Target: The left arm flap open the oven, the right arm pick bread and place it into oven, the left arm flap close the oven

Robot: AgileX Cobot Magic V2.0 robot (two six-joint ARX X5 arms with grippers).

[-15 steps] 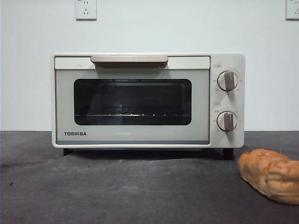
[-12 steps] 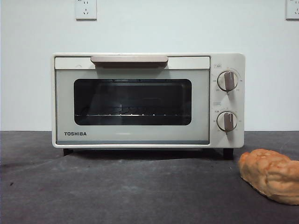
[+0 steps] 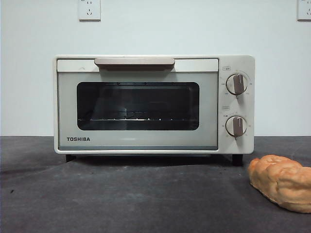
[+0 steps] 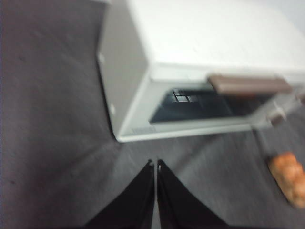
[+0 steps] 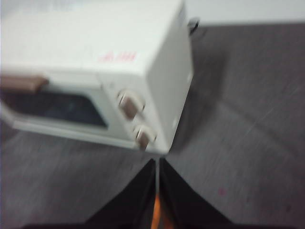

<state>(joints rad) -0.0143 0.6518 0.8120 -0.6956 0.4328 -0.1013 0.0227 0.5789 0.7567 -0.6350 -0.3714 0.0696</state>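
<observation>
Front view: TOSHIBA toaster oven (image 3: pixel 154 104) stands square on the dark tabletop (image 3: pixel 121 194), door shut flush, beige-brown bar handle (image 3: pixel 134 62) along the door's top edge, two round knobs (image 3: pixel 236 84) stacked at one side, wire rack dimly visible behind the dark glass. Bread loaf (image 3: pixel 283 182), lumpy, golden-orange, lies on the tabletop in front of the oven toward the knob side, apart from it and partly cut by the picture edge. No arm shows in this view. Left wrist view, blurred: left gripper (image 4: pixel 156 164) hangs above the tabletop off the oven's front corner, fingers pressed together, holding nothing. Right wrist view, also blurred: right gripper (image 5: pixel 157 162) is likewise closed and empty, an orange sliver of bread showing between its jaws. Judgement: first step, opening the door, not yet done. Next move calls for the left gripper to reach the handle and pull it down and outward.
</observation>
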